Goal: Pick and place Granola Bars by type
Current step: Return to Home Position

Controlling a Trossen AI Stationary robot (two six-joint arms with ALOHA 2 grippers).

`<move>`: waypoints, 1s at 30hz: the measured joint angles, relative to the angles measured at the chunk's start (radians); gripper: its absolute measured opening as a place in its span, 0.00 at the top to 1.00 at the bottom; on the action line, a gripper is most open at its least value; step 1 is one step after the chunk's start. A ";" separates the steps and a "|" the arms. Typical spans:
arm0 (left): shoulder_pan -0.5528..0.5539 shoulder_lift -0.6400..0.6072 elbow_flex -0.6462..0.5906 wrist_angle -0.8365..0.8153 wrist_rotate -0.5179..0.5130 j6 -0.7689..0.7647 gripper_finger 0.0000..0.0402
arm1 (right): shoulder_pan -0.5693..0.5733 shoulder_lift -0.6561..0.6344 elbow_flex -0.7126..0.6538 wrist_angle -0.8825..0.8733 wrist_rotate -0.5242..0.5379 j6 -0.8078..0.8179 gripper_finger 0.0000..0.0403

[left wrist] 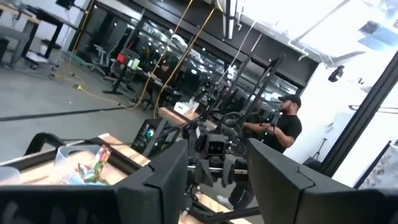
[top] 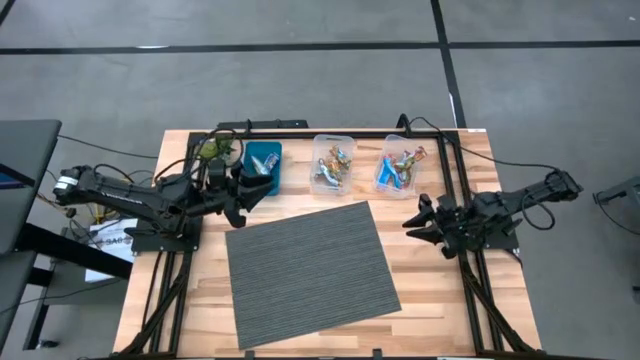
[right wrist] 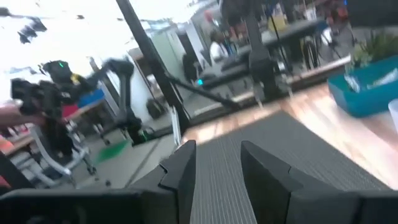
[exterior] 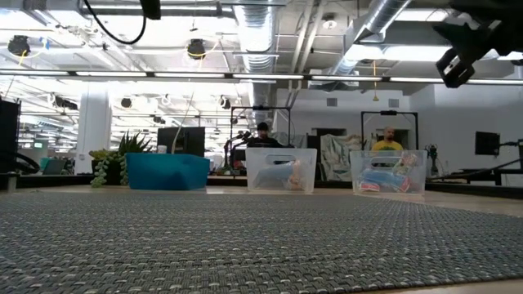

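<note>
Granola bars lie in the far blue bin and clear tubs. Left tool, open and empty, hangs beside that bin; right tool open, empty. Lift your left arm clear of the rim before you fold home.

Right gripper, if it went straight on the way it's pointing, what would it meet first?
Hard to say; the grey mat is ahead of the right gripper with nothing between, but depth is unclear, so it might meet the mat or pass above it.
</note>
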 joint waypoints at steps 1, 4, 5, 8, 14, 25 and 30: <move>-0.008 0.000 0.006 0.000 -0.009 0.010 0.61 | 0.000 -0.023 -0.009 0.004 0.000 -0.002 0.71; -0.021 0.000 0.018 -0.002 -0.016 0.018 0.61 | 0.000 -0.102 -0.047 0.001 -0.017 -0.017 0.72; -0.023 0.000 0.020 -0.005 -0.016 0.018 0.61 | 0.000 -0.128 -0.060 0.000 -0.019 -0.017 0.73; -0.031 0.000 0.020 -0.009 -0.016 0.017 0.61 | 0.000 -0.203 -0.091 0.002 -0.020 -0.026 0.74; -0.052 0.000 0.020 -0.009 -0.014 0.007 0.61 | 0.000 -0.232 -0.124 0.013 -0.055 -0.043 0.76; -0.075 0.000 0.020 -0.021 0.006 0.013 0.61 | -0.006 -0.209 -0.133 -0.109 -0.076 -0.107 0.77; -0.075 0.000 0.021 -0.116 0.005 -0.031 0.61 | -0.006 -0.192 -0.133 -0.109 -0.069 -0.131 0.77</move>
